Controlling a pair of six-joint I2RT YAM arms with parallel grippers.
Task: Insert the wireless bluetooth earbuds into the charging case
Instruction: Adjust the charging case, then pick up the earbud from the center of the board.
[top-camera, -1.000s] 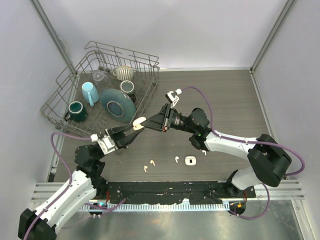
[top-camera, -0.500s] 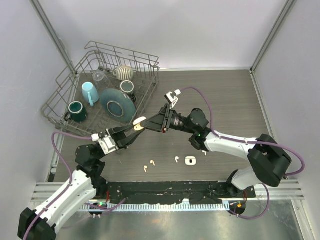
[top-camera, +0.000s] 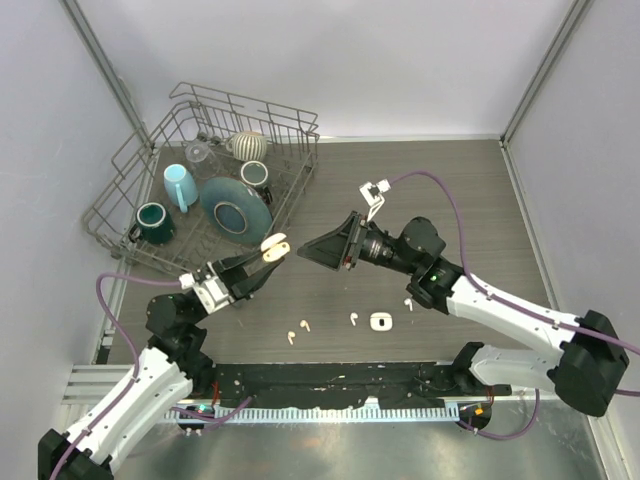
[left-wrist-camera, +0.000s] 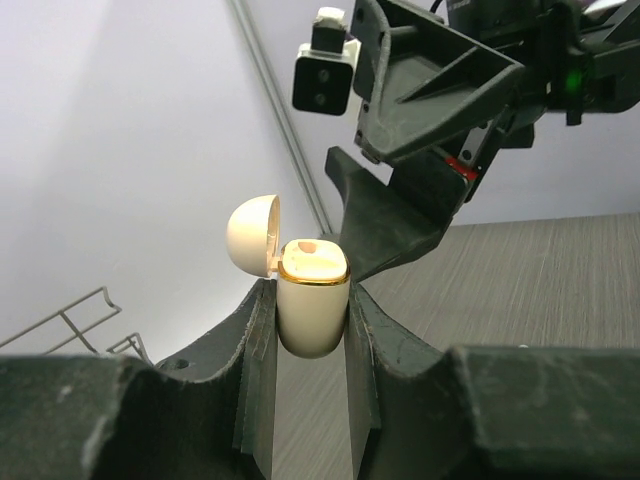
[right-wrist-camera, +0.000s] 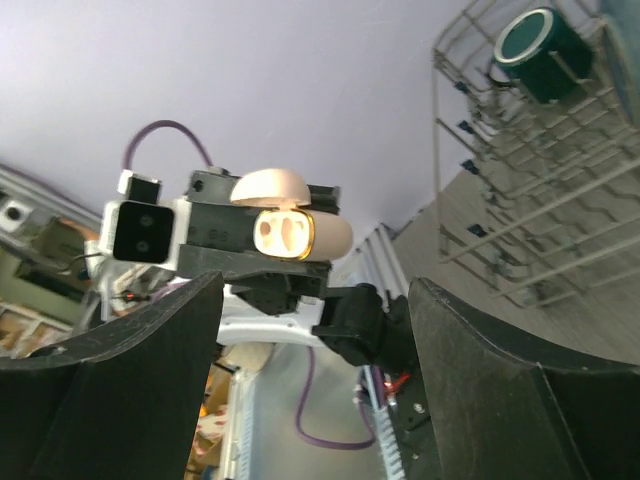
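My left gripper (top-camera: 268, 252) is shut on the cream charging case (top-camera: 273, 247), holding it above the table. In the left wrist view the case (left-wrist-camera: 312, 298) sits upright between the fingers with its lid (left-wrist-camera: 252, 235) flipped open. My right gripper (top-camera: 318, 251) stands open just right of the case, apart from it. In the right wrist view the case's open mouth (right-wrist-camera: 290, 232) faces the right gripper (right-wrist-camera: 315, 330), whose fingers (right-wrist-camera: 130, 370) hold nothing. White earbuds lie on the table near the front: two (top-camera: 304, 324) (top-camera: 291, 337) at the left, one (top-camera: 353, 319) in the middle, and a further one (top-camera: 408, 304) to the right.
A wire dish rack (top-camera: 130, 205) at the back left holds mugs (top-camera: 152, 220), a blue cup (top-camera: 180, 185) and a teal plate (top-camera: 236, 207). A small white object (top-camera: 379, 321) lies beside the middle earbud. Walls close in the table on three sides.
My right gripper has opened and drawn back to the right, away from the case. The left gripper with the case has stayed almost in place.
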